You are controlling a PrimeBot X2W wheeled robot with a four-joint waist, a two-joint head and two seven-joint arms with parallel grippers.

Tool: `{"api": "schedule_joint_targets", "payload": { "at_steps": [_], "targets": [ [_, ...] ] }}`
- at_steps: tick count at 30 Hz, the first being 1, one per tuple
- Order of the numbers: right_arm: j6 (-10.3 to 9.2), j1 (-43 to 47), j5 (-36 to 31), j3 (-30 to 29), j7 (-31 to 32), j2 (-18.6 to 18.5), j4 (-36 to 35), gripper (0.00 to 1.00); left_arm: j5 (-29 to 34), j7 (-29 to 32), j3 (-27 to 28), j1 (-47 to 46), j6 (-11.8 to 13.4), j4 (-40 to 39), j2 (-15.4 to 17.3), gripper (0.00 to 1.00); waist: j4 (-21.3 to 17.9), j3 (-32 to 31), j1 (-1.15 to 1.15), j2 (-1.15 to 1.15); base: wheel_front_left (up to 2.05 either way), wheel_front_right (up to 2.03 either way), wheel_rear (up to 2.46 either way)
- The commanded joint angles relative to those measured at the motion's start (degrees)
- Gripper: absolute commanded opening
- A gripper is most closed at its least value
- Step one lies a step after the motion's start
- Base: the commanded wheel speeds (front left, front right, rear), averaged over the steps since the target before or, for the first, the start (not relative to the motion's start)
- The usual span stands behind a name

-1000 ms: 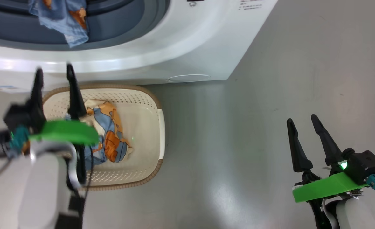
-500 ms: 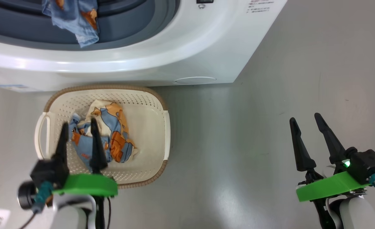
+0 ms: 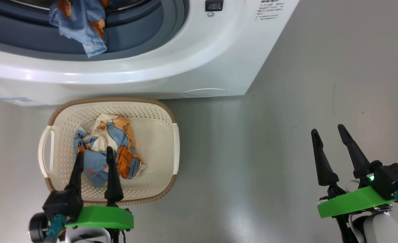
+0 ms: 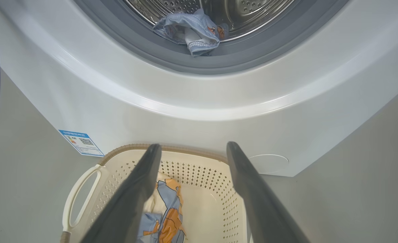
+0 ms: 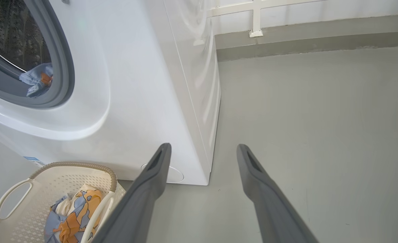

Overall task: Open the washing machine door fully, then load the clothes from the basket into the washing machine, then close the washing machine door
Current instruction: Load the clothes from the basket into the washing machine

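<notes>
Head view: left jaws stood released, tips over the clothes [image 3: 117, 152] in the basket [image 3: 175, 148], by its 6 o'clock rim; right jaws, released too, hung well apart at 3 o'clock. Left wrist view: a garment [image 4: 192, 32] draped the gasket [image 4: 246, 59] of the washing machine [image 4: 199, 101] at 12 o'clock. Right wrist view: the basket lay at 8 o'clock.

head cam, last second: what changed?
The left gripper pulled back from the far rim of the basket, by the washing machine, toward the robot. Its jaws, open and empty, now sit over the clothes. Nothing grabbed or released. The view itself shifted slightly. Unchanged: right gripper open, one garment draped over the gasket.
</notes>
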Motion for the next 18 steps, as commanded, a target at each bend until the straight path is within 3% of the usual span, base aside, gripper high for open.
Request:
{"api": "schedule_joint_targets", "payload": {
  "at_steps": [1, 12, 18],
  "targets": [
    [0.09, 1.1, -0.4, 1.4, -0.3, -0.1, -1.3, 1.0, -0.3, -0.4, 1.5, 1.5, 0.5, -1.6, 1.0, 1.0, -0.1, -0.1, 0.0, 0.0, 0.0, 0.0, 0.0],
    [0.09, 0.8, -0.4, 2.1, -0.3, 0.0, -1.0, 1.0, -1.4, -0.3, 3.1, -4.1, -1.1, 0.5, 1.7, 1.0, -1.2, 0.5, 0.0, 0.0, 0.0, 0.0, 0.0],
    [0.09, 0.2, -0.2, 2.6, -0.3, 0.4, -1.0, 1.0, -1.8, 3.3, 3.4, -11.8, -2.2, 4.3, 3.8, 1.0, -3.0, 1.8, 0.0, 0.0, 0.0, 0.0, 0.0]
  ]
}}
